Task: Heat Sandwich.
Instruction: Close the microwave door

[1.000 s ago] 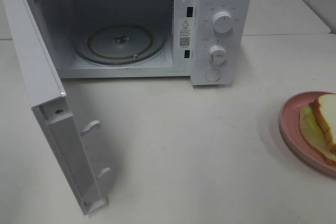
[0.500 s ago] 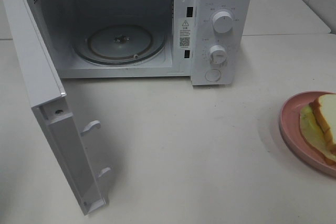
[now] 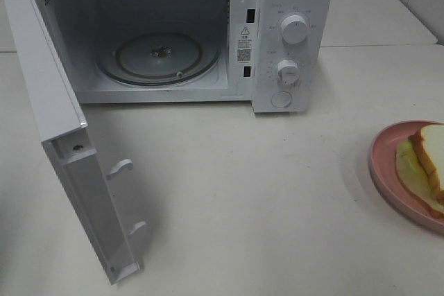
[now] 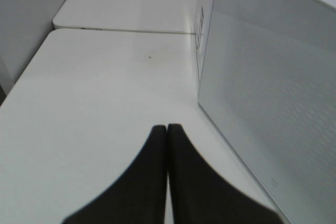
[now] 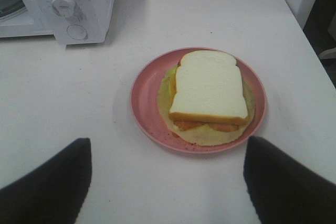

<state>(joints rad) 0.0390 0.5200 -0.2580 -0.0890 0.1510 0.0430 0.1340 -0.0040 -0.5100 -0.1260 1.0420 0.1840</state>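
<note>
1. The left gripper [image 4: 167, 129] has its black fingers pressed together with nothing between them, over bare bench [image 4: 94, 93] beside the microwave's open door [image 4: 273, 93].
2. The right gripper [image 5: 168, 182] is spread wide and empty, above the bench just short of the pink plate [image 5: 144, 98].
3. The sandwich [image 5: 209, 88] lies on that plate at the bench's right edge, well apart from the microwave [image 3: 291, 5].
4. A label [image 3: 244, 44] sits inside the door frame; its print and the markings round the knobs [image 3: 294, 30] are too small to read.
</note>
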